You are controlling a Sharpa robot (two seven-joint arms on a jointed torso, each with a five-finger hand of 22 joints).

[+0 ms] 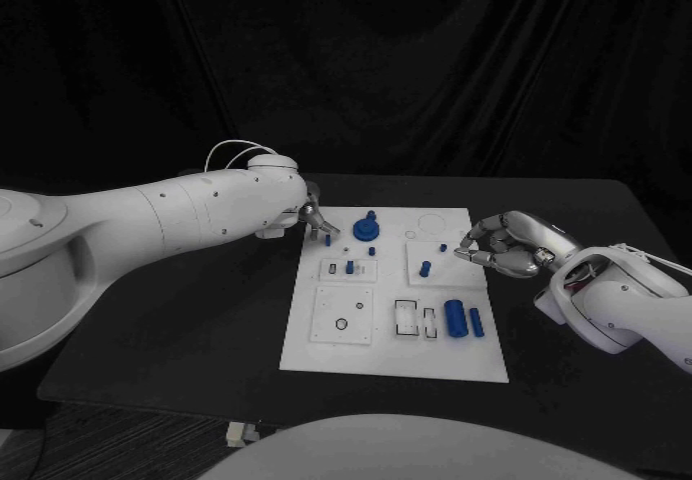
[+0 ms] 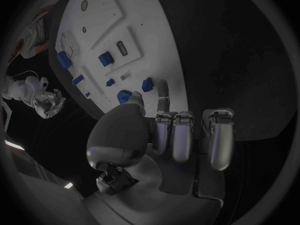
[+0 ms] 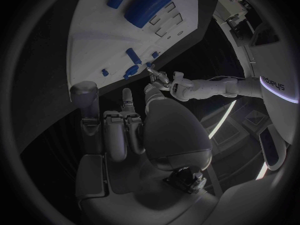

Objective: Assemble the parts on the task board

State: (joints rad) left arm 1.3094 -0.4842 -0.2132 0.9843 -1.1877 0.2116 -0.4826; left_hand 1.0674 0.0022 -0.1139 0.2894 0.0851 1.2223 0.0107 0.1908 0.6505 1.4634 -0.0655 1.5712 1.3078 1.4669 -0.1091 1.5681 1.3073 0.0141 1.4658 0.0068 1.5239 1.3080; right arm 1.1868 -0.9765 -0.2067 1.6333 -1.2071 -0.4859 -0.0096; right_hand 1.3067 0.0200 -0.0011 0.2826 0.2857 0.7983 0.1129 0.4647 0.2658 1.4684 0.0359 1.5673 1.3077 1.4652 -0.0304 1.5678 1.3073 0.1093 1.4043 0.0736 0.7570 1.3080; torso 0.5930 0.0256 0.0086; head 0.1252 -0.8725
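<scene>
Lying loose at near edge of task board: two long blue parts; assembly judged incomplete. Hovering mid-board at right edge, right hand, fingers curled, contents not discernible. Reaching at far left corner, left hand, grip likewise unclear, several small parts already standing there.

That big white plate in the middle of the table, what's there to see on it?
The task board is a flat white rectangular plate lying on the black table, looking like plastic. It carries raised square panels, small holes and rectangular slots. Small blue parts stand or lie on it, mostly toward its far and right areas. The left hand reaches its far left corner; the right hand hovers at its right edge.
</scene>
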